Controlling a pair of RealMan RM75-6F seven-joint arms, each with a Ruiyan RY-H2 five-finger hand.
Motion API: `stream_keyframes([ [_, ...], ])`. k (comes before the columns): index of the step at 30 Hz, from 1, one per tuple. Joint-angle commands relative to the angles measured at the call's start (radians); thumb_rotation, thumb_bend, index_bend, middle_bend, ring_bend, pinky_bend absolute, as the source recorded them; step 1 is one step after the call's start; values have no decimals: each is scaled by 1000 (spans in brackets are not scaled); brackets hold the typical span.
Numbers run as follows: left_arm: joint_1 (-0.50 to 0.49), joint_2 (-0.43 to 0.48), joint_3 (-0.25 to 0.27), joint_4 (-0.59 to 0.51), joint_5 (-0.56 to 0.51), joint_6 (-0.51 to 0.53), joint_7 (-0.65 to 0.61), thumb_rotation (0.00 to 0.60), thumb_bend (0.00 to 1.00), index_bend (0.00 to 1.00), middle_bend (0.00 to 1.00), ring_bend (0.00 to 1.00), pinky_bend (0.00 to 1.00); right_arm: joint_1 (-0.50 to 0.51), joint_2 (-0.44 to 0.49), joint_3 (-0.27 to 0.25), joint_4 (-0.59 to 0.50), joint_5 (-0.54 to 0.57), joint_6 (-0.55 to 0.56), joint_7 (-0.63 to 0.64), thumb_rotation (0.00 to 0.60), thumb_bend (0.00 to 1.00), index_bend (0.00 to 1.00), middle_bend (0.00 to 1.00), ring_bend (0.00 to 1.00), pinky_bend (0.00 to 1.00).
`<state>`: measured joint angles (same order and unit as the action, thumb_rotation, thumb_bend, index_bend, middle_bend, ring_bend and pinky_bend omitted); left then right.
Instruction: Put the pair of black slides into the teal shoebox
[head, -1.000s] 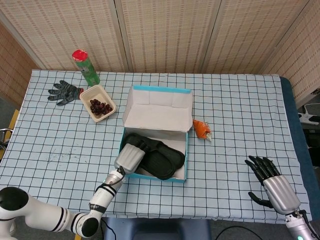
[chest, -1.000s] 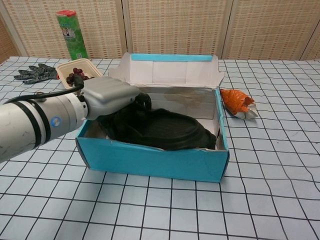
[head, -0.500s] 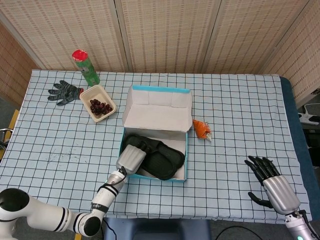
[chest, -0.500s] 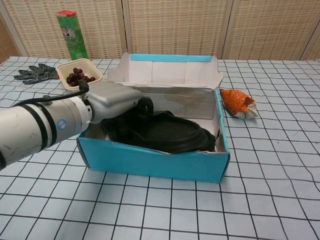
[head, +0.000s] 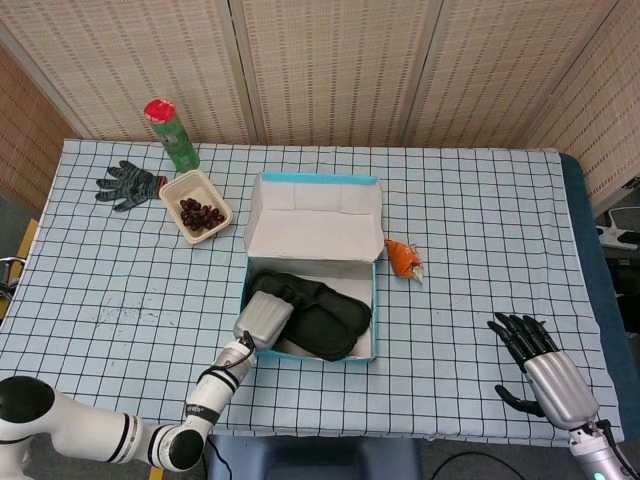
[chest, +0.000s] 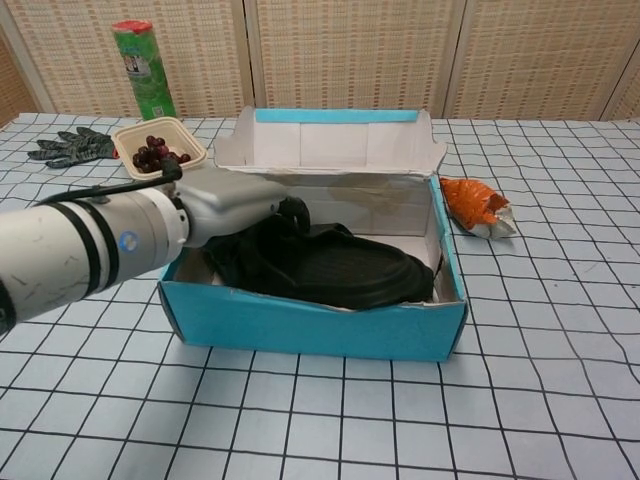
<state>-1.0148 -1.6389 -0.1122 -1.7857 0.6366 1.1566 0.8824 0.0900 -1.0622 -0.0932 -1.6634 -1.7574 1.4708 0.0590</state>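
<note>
The black slides (chest: 320, 262) lie inside the teal shoebox (chest: 310, 325), lid flap upright at its far side. The left hand (chest: 232, 198) reaches over the box's left wall, fingers (chest: 292, 212) curled against the nearer slide's strap; whether it grips or merely rests there cannot be told. Over the last second the box has slid slightly toward the robot's right and the slides have settled flatter, while the left hand is opening to take a new hold on the slide and lift it out. The right hand (head: 548, 370) hovers, fingers spread and empty, at the near right corner of the checked tabletop (head: 480, 230), well apart from the box.
</note>
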Motion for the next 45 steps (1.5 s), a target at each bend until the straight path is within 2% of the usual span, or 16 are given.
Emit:
stream_keyframes([
  [1,32,-2,-23,8,120,9,-116,600,341,93,815,879,962,0,0,0,0,0,0,1,600,148,0,0,0,0],
  [6,69,29,-39,-5,198,-11,-239,600,349,34,690,784,856,1,0,-1,0,-1,-1,1,600,148,0,0,0,0],
  [9,86,42,-41,-13,246,-12,-285,600,366,15,627,765,844,0,0,-1,-1,-1,1,-1,600,148,0,0,0,0],
  [12,103,47,-44,-21,296,-22,-350,600,373,15,615,764,842,1,-1,-1,-2,-1,-1,-4,600,148,0,0,0,0],
  [17,122,48,-41,-23,367,-41,-426,600,372,63,730,775,839,0,-2,-1,-3,0,-1,-7,600,148,0,0,0,0],
  [24,135,40,-49,-17,387,-37,-445,600,412,356,935,910,903,1,-2,0,-3,2,-3,-6,600,149,0,0,0,0],
  [26,130,48,-49,-14,376,-43,-412,600,423,379,945,920,905,1,-1,0,-3,2,-2,-5,600,148,0,0,0,0],
  [30,126,48,-46,5,364,-45,-372,600,424,333,883,876,895,1,0,0,-3,3,-1,-4,600,148,0,0,0,0],
  [32,131,48,-47,13,377,-38,-375,600,426,270,765,778,873,1,-1,-1,-3,3,-2,-5,600,148,0,0,0,0],
  [35,141,52,-47,16,399,-29,-387,600,427,203,665,693,846,6,-6,-2,-1,-3,-9,-5,600,149,0,0,0,0],
  [38,144,58,-41,8,395,-34,-367,600,427,178,657,689,841,26,-25,-2,9,-40,-17,4,600,148,0,0,0,0],
  [41,137,50,-39,6,369,-42,-328,600,427,176,665,690,840,87,-45,-1,14,-128,-44,35,600,148,0,0,0,0],
  [45,132,36,-42,-12,334,-43,-291,600,427,175,679,696,840,183,-71,38,-8,-213,-81,39,600,149,0,0,0,0],
])
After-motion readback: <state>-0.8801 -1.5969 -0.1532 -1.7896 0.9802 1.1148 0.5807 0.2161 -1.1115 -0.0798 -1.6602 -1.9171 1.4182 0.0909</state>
